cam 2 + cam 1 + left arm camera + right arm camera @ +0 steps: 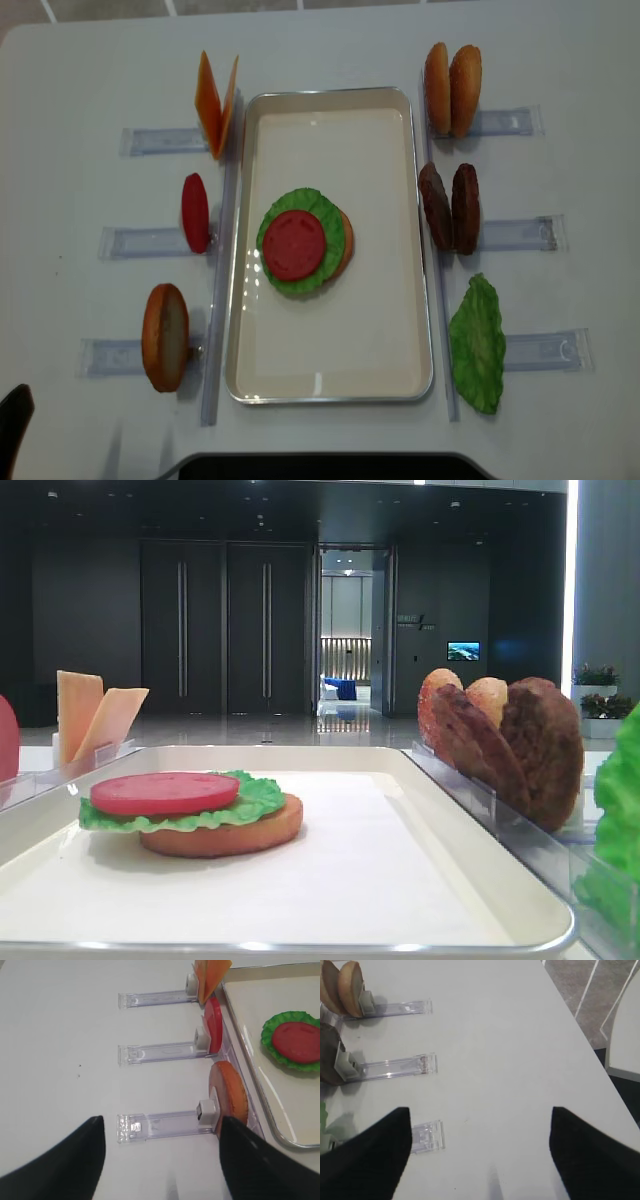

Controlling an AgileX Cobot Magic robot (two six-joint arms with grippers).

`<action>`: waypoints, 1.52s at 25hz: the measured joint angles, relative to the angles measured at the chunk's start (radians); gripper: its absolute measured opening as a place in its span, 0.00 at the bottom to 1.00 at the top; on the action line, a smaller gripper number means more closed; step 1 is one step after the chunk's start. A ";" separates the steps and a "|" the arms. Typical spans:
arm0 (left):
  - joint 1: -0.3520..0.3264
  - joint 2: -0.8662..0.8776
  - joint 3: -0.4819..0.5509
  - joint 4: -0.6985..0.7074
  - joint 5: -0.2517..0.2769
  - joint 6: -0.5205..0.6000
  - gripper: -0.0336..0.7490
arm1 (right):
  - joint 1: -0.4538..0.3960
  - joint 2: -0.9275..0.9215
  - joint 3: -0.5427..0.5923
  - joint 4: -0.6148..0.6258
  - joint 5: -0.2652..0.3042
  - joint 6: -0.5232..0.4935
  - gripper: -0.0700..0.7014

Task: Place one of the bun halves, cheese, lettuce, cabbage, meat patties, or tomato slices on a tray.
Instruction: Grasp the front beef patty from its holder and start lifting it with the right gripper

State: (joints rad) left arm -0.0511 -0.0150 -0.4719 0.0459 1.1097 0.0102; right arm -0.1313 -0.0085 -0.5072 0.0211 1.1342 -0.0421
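The cream tray (375,330) lies mid-table and carries a stack of bun half (345,250), lettuce (300,203) and tomato slice (294,244). Left of it, cheese (215,100), a tomato slice (195,212) and a bun half (165,335) stand on edge. On its right stand two bun halves (450,88), two meat patties (450,207) and lettuce (478,345). My left gripper (161,1125) is open and empty above the rack holding the bun half (230,1095). My right gripper (480,1112) is open over bare table, right of the patties (330,1055). Cabbage is out of view.
Clear plastic racks (150,140) run outward from both long sides of the tray. The table's right edge (580,1035) drops to tiled floor, with a white object (625,1035) beyond it. A dark strip (320,465) borders the near table edge.
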 joint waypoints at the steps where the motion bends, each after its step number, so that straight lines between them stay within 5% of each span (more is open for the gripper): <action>1: 0.000 0.000 0.000 0.000 0.000 0.000 0.73 | 0.000 0.000 0.000 0.000 0.000 0.000 0.79; 30: 0.000 0.000 0.000 0.000 0.000 0.000 0.57 | 0.000 0.016 -0.001 -0.013 -0.009 0.035 0.76; 36: 0.000 0.000 0.000 0.000 0.000 0.000 0.57 | 0.000 0.484 -0.105 -0.021 -0.170 0.042 0.73; 38: 0.000 0.000 0.000 0.000 0.000 0.000 0.57 | 0.000 0.683 -0.180 -0.021 -0.181 0.024 0.73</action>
State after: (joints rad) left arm -0.0511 -0.0150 -0.4719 0.0459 1.1097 0.0102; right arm -0.1313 0.6745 -0.6870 0.0000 0.9532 -0.0179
